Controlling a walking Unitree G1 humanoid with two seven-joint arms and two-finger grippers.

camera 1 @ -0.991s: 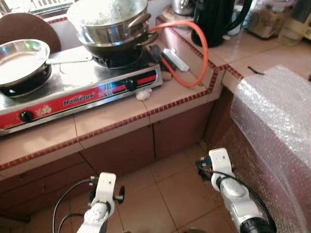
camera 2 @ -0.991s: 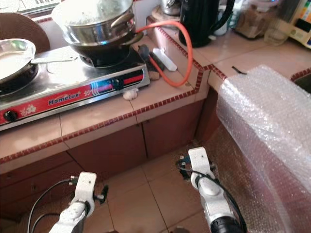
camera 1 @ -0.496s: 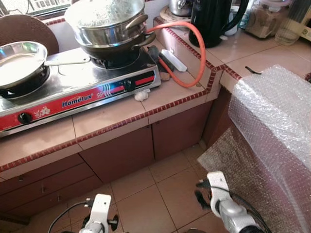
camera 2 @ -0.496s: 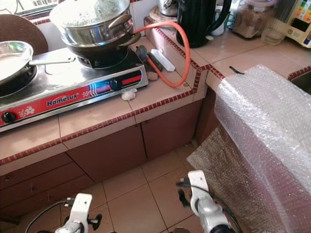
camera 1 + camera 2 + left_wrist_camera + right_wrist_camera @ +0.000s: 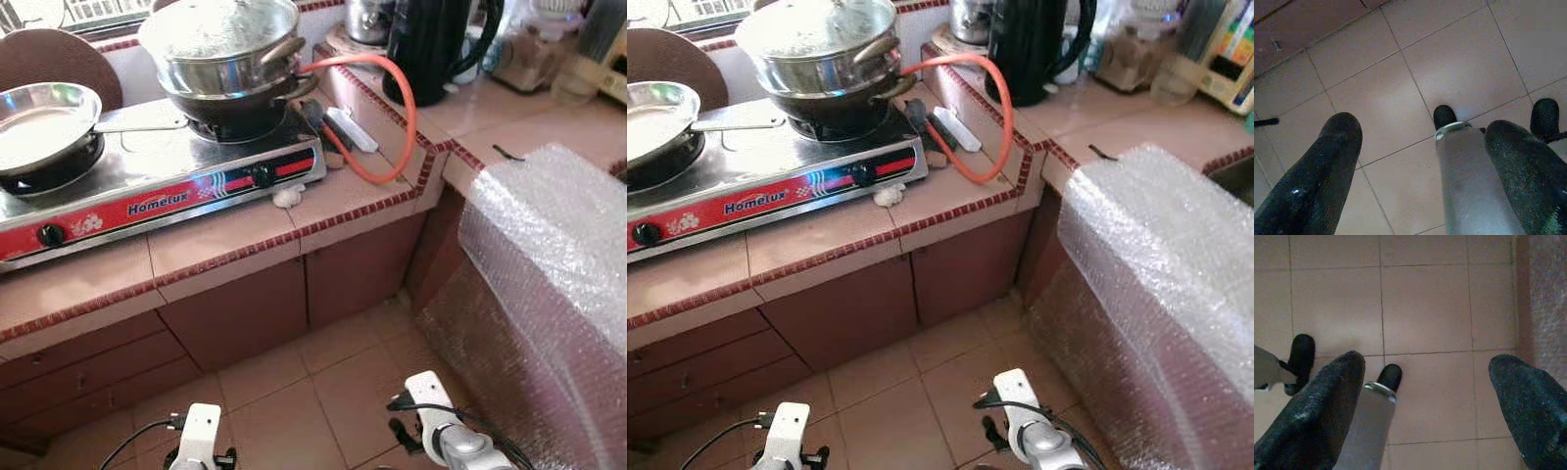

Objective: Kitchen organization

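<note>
A Homelux gas stove (image 5: 167, 181) sits on the tiled counter (image 5: 230, 245). On it stand a lidded steel pot (image 5: 220, 44) over a dark pan and, to its left, a steel frying pan (image 5: 44, 113). An orange hose (image 5: 392, 108) loops from the stove toward a black kettle (image 5: 431, 39). Both my arms hang low over the floor, the left arm (image 5: 201, 441) and the right arm (image 5: 431, 406). My left gripper (image 5: 1422, 127) is open over bare tiles. The right gripper (image 5: 1427, 362) is open too, holding nothing.
A large bubble-wrapped object (image 5: 549, 284) stands close on my right, beside the right arm. Brown cabinet doors (image 5: 235, 313) run under the counter. A small white wad (image 5: 287, 195) and a white bar (image 5: 351, 127) lie by the stove. My own legs and feet (image 5: 1469, 181) stand on the tiled floor.
Both arms have sunk lower in the head views, and the head camera has shifted a little. Nothing on the counter has moved.
</note>
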